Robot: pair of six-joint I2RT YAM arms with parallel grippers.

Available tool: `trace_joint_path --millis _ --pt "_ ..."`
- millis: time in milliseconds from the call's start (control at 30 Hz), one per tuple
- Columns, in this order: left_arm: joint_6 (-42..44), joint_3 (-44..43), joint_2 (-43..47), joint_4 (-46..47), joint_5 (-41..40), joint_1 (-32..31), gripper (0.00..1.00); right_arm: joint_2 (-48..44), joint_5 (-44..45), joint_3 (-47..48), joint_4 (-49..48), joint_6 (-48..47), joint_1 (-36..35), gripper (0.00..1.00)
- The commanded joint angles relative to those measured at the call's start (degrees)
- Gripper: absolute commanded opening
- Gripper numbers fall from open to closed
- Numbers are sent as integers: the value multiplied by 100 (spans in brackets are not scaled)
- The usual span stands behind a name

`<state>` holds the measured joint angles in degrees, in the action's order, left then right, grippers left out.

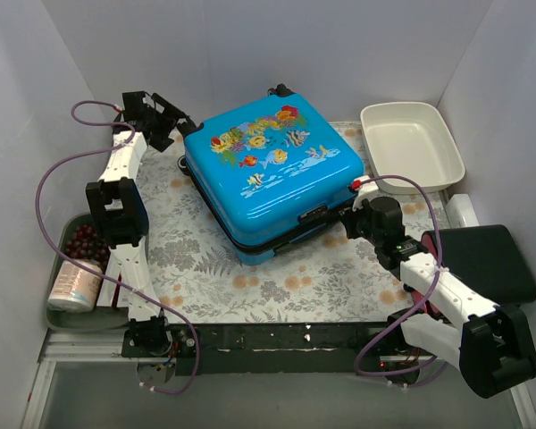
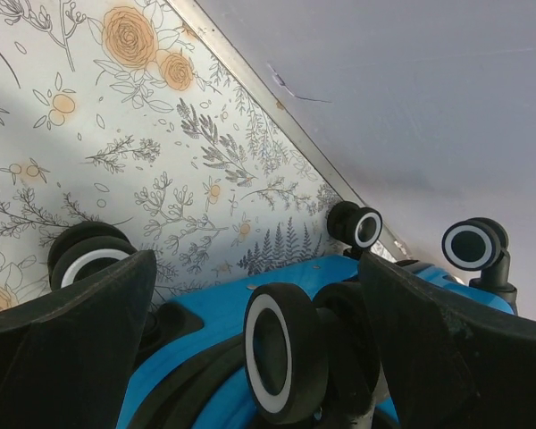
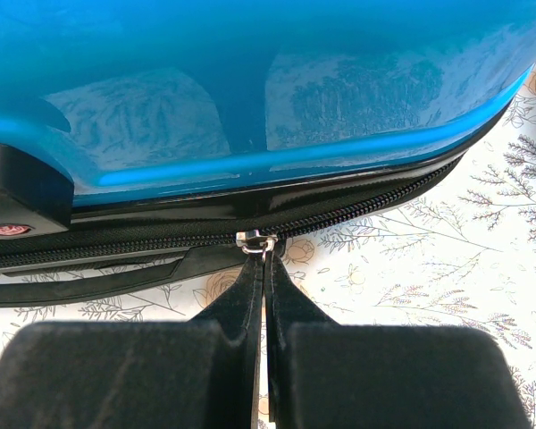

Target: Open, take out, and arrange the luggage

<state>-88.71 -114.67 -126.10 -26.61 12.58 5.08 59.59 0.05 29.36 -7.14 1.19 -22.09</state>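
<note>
The blue fish-print luggage (image 1: 272,174) lies flat and closed in the middle of the floral mat. My left gripper (image 1: 174,125) is at its far-left wheel end; in the left wrist view it (image 2: 259,344) is open, with a black wheel (image 2: 281,362) between the jaws and the blue shell (image 2: 205,322) below. My right gripper (image 1: 344,219) is at the near-right side of the luggage. In the right wrist view it (image 3: 263,268) is shut on the silver zipper pull (image 3: 257,241) of the black zipper under the blue shell (image 3: 250,80).
A white rectangular tub (image 1: 411,143) stands at the back right. A flat black case (image 1: 487,259) lies at the right edge. A grey tray (image 1: 58,313) at the left holds a can (image 1: 74,286) and dark grapes (image 1: 85,239). White walls enclose three sides.
</note>
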Motion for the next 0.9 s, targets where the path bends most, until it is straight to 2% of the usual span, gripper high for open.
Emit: trace_joint_path --millis 0,200,500,667,867 --pt "90 41 402 51 280 -148 98 26 223 25 72 -110 73 1" --pt "591 -337 191 -705 -431 -692 98 17 206 43 133 -110 73 1" --pt "319 -591 121 -705 -449 -842 98 0 196 43 204 -102 73 1" --pt "161 -907 384 -881 -1187 -825 98 -27 206 69 221 -110 73 1" --pt "266 -741 456 -635 -968 -825 98 26 197 69 239 -102 73 1"
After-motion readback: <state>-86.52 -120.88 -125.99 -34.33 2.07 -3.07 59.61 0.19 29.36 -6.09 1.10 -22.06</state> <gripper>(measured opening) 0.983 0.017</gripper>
